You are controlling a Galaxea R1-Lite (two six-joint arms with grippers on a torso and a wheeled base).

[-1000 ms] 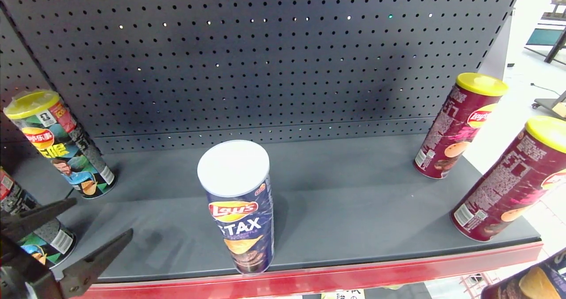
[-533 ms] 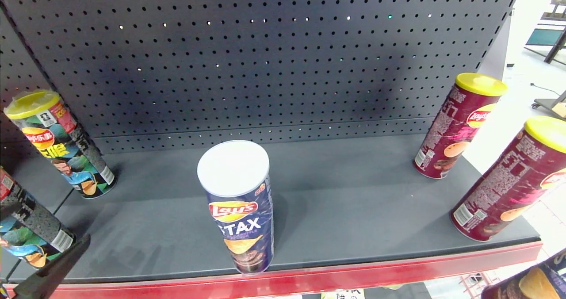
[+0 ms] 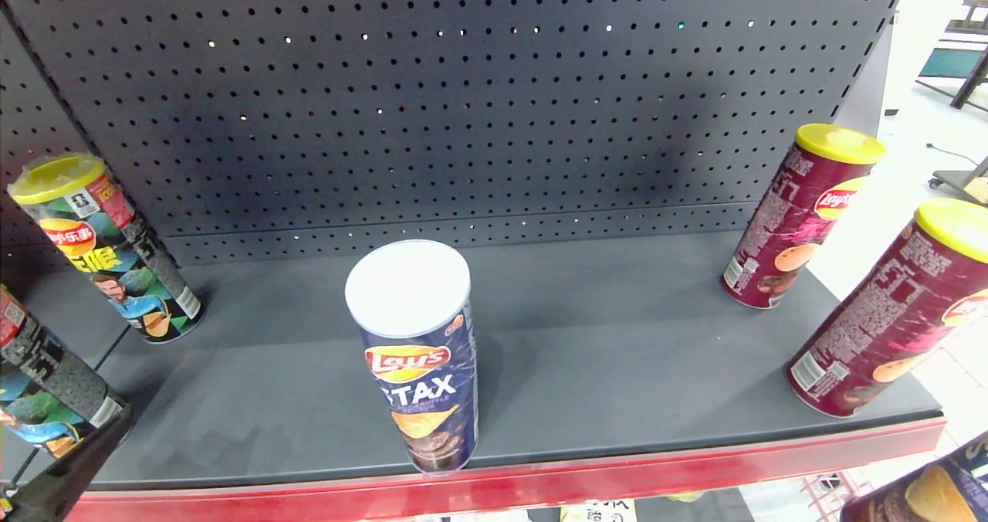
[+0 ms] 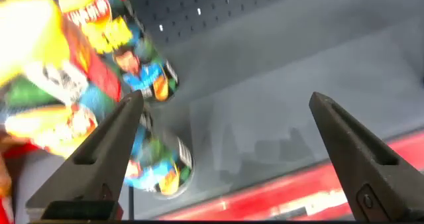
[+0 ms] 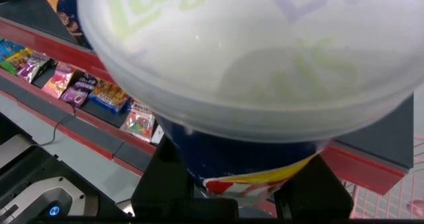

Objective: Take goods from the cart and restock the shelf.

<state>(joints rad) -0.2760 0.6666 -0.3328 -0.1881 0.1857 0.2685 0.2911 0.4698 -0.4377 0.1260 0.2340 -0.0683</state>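
1. The left gripper (image 4: 225, 98) is hanging spread wide and empty at the shelf's (image 3: 617, 367) left front edge, near a green can (image 4: 159, 171);
2. The right gripper (image 5: 245, 184) is pinching a blue can (image 5: 252, 65), held low off the shelf's right front corner.

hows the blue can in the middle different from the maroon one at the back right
The blue can has a white lid; the back maroon can has a yellow one. The blue can stands at the shelf's front edge, near the middle; the back maroon can stands by the rear wall at the right end. Both are tall upright tubes.
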